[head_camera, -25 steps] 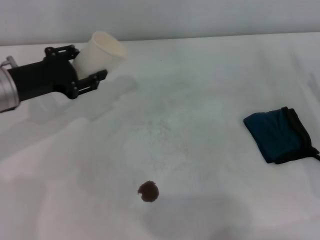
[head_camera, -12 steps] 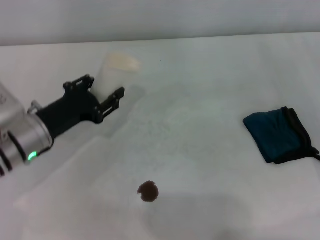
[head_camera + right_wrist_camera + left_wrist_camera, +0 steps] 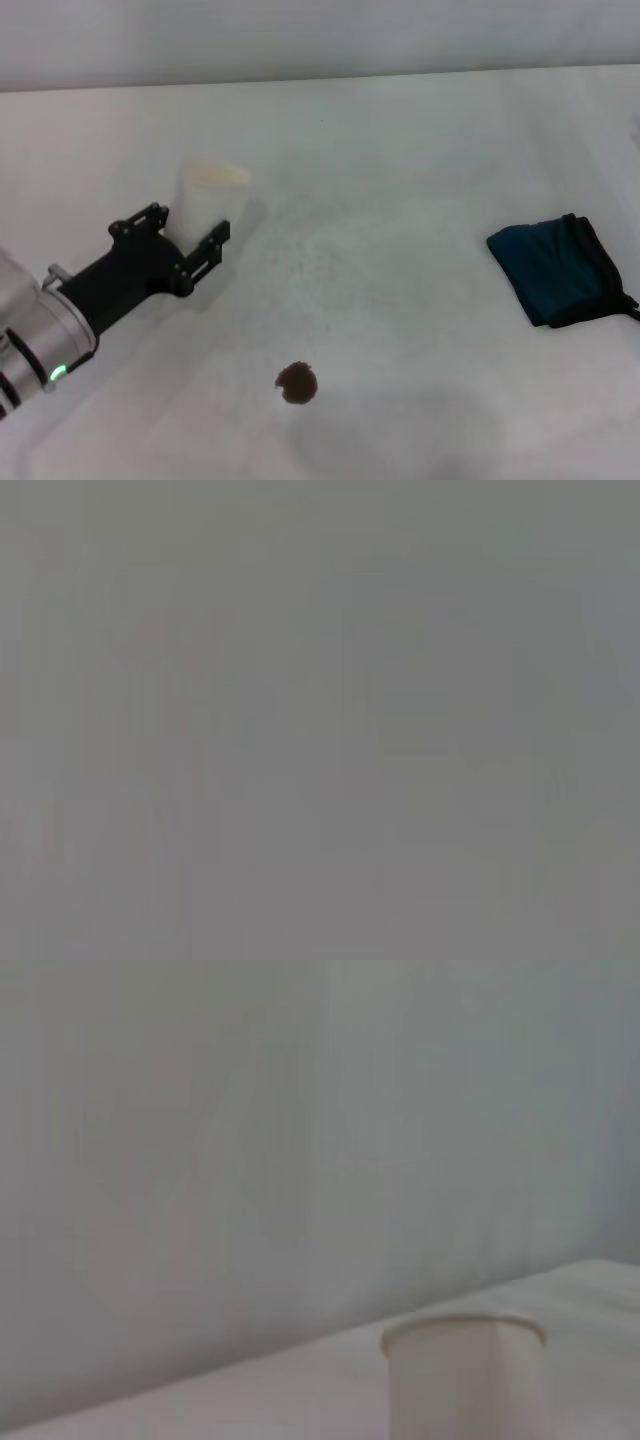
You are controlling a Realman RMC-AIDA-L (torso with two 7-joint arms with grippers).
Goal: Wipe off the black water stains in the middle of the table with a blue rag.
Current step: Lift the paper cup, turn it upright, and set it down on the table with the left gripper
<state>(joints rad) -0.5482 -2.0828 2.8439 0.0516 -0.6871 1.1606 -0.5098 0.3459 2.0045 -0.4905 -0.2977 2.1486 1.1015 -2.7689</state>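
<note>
One blue rag [image 3: 560, 270] on the white worktop [image 3: 400, 150], far right – long axis slanting toward the near right corner. One dark blot [image 3: 297, 383] near centre front. Left hand [image 3: 190, 245] clasping one upright white cup [image 3: 210, 203] (well apart from both)

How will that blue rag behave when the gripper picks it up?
The blue rag lies folded in soft layers on the table, so it will probably droop and unfold when lifted. It looks thin, likely light. Pushed, it may bunch rather than slide.
</note>
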